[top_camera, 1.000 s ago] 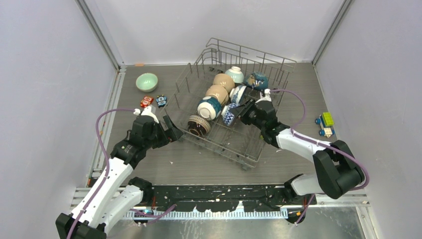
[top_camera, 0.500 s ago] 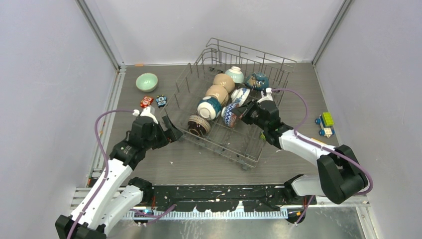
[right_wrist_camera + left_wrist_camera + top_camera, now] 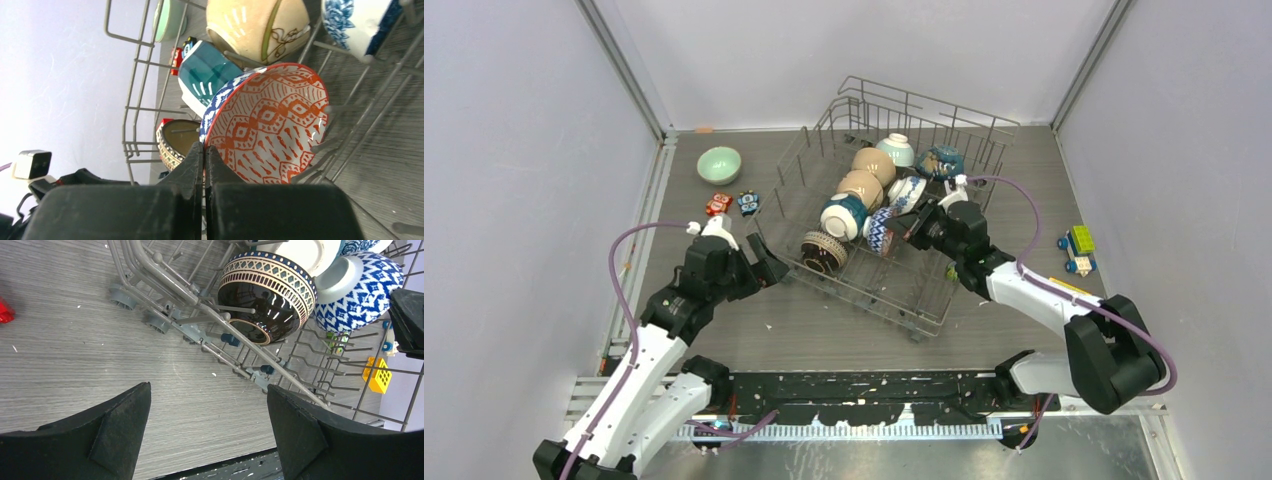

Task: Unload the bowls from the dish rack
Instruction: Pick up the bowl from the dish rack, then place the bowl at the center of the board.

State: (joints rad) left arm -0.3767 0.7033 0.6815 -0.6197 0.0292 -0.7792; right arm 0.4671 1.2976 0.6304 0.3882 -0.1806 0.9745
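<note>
On the bench (image 3: 824, 335) the rack (image 3: 902, 283) has not shifted; it stands askew toward the far right corner. Your right hand (image 3: 908, 226) inside it has changed. A second ago its fingers stood a little apart at the patterned bowl (image 3: 882, 232), and now they are clenched on that bowl's rim. From the wrist you see the rim run into the slit between the fingertips, one finger seemingly on the blue outside and the other on the red inside. The bite looks shallow, right at the edge. So the grasp is made, and I judge the lift out to be your next step. Raise it slowly, since tines flank it and the other bowls crowd close. Your left hand (image 3: 762, 268) is released, fingers wide, hovering just outside the rack's near left corner beside the brown bowl (image 3: 265, 297). The patterned bowl stands on edge mid-rack, its mouth toward your right hand. It has blue-and-white diamonds outside and an orange-red lattice on white inside, and it looks glossy, so probably slick. Only the green bowl (image 3: 720, 164) sits off the rack, upright near the bench's far left corner.
</note>
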